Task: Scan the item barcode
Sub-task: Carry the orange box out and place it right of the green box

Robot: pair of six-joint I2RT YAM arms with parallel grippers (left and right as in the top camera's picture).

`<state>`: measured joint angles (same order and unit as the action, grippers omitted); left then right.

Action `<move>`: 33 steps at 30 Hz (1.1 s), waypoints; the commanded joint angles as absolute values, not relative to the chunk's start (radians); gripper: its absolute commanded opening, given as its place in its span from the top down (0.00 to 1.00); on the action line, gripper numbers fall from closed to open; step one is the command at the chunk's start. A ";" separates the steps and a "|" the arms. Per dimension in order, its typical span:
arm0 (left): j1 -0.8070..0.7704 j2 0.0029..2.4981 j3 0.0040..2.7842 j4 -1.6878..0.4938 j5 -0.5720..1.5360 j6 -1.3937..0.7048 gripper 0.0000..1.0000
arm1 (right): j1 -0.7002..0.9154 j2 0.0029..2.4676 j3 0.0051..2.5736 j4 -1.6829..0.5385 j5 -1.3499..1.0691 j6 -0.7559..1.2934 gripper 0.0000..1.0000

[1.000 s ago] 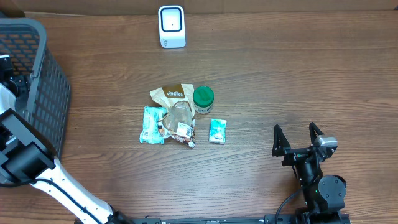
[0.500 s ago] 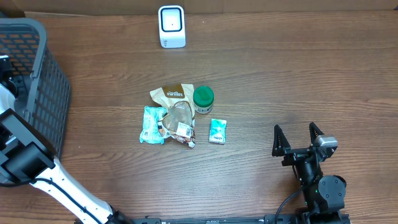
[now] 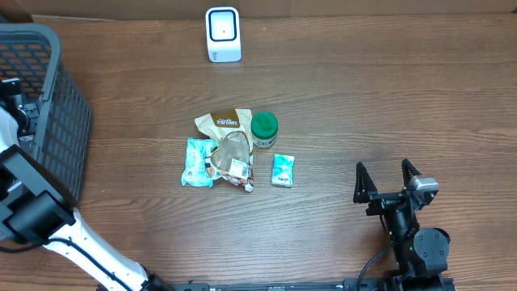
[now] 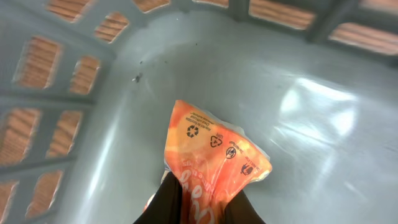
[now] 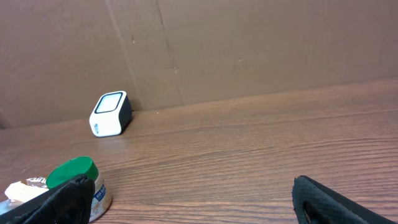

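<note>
Left gripper [image 4: 202,200] clenched on orange packet [image 4: 214,152], low inside basket [image 4: 74,143]. Best to lift straight up, clear the wall, keep the grip firm, then carry it to scanner [image 3: 223,34], barcode side facing it. Right gripper [image 3: 388,183] spread wide, idle.

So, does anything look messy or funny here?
A little. In the middle of the table, a clear bag lies crumpled over the tan pouch and right by the teal packet, like a small heap. Inside the basket, the left tool pinches an orange packet, which looks scrunched.
</note>
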<state>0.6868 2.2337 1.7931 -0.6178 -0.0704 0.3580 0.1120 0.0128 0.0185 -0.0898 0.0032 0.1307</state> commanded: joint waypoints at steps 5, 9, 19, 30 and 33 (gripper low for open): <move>0.648 1.930 1.789 -0.702 -0.062 0.271 0.96 | 0.109 0.003 0.008 -0.084 -0.002 0.130 0.00; 0.610 1.807 1.789 -0.735 -0.062 0.245 0.96 | 0.109 0.003 0.008 -0.084 -0.002 0.129 0.00; 0.427 1.478 1.789 -0.828 -0.049 0.033 0.96 | 0.109 0.003 0.008 -0.084 -0.002 0.129 0.00; -0.014 1.427 1.786 -1.209 -0.014 -0.070 0.96 | 0.109 0.003 0.008 -0.084 -0.002 0.129 0.00; -0.120 1.463 1.786 -1.261 -0.013 -0.132 0.96 | 0.109 0.003 0.008 -0.084 -0.003 0.129 0.00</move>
<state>-0.0284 1.4258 1.7824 -1.2324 -0.0254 -0.0422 0.1120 0.0128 0.0185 -0.0898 0.0032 0.1307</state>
